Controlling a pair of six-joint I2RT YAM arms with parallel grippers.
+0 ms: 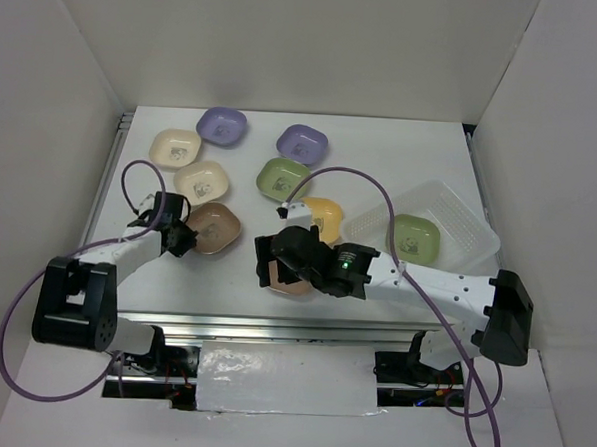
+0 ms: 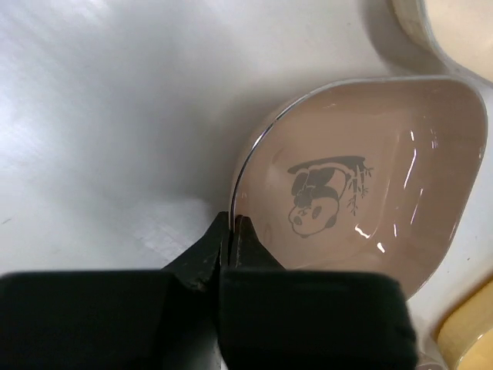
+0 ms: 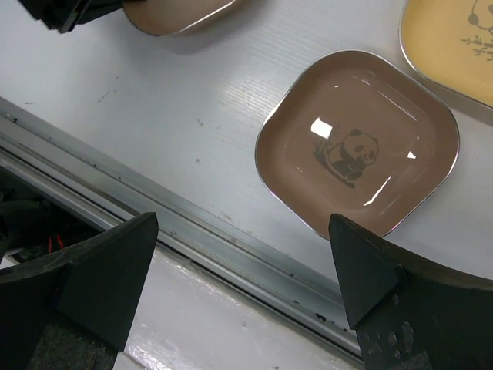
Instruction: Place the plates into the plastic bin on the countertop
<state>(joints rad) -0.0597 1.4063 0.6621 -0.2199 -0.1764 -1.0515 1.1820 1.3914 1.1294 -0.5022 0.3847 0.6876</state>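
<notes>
My left gripper (image 2: 231,223) (image 1: 182,239) is shut on the near rim of a brown plate (image 2: 362,177) (image 1: 216,227) with a panda mark, on the left of the countertop (image 1: 382,158). A second brown plate (image 3: 358,146) (image 1: 284,279) lies flat near the front edge. My right gripper (image 3: 243,220) (image 1: 281,266) hangs open well above it, its fingers wide apart. The plastic bin (image 1: 469,227) sits at the right and holds a green plate (image 1: 415,238). Beside the bin lies a yellow plate (image 1: 322,217) (image 3: 454,38).
Two purple plates (image 1: 222,125) (image 1: 302,142), two cream plates (image 1: 174,147) (image 1: 202,181) and a green plate (image 1: 283,179) are spread over the back half. A metal rail (image 3: 192,223) runs along the front edge. White walls enclose the sides and back.
</notes>
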